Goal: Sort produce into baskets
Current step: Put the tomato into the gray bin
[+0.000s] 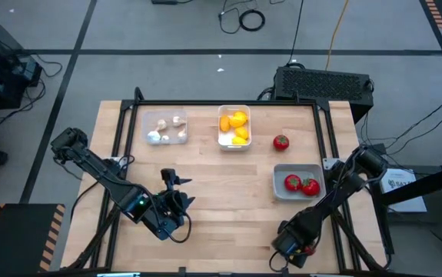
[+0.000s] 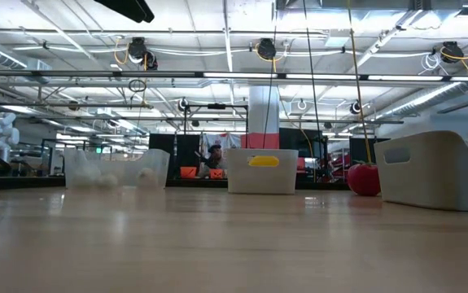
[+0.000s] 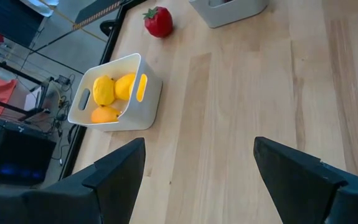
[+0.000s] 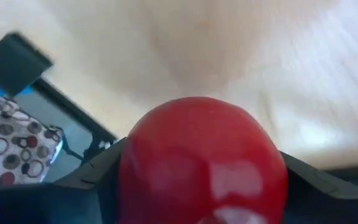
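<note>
The clear basket (image 1: 165, 127) holds whitish garlic bulbs. The white basket (image 1: 234, 127) holds yellow and orange fruits. The grey basket (image 1: 299, 182) holds two red tomatoes. A loose tomato (image 1: 280, 141) rests on the table between the white and grey baskets. My left gripper (image 1: 176, 188) is open and empty near the table's middle left, its fingers (image 3: 122, 168) wide apart. My right gripper (image 1: 301, 250) is at the near right edge, part open around a red tomato (image 4: 203, 162). My right gripper pinches the tomato's round body (image 4: 135, 168) between its two fingers, one on either side. The tomato fills the gap between them. Whether it rests on the table or is lifted clear does not show.
A black metal frame (image 1: 228, 102) borders the wooden table. A large black box (image 1: 322, 83) stands beyond the far right corner. Bare wood lies between the two grippers and in front of the baskets. In the low view the baskets (image 2: 262, 169) line the far side.
</note>
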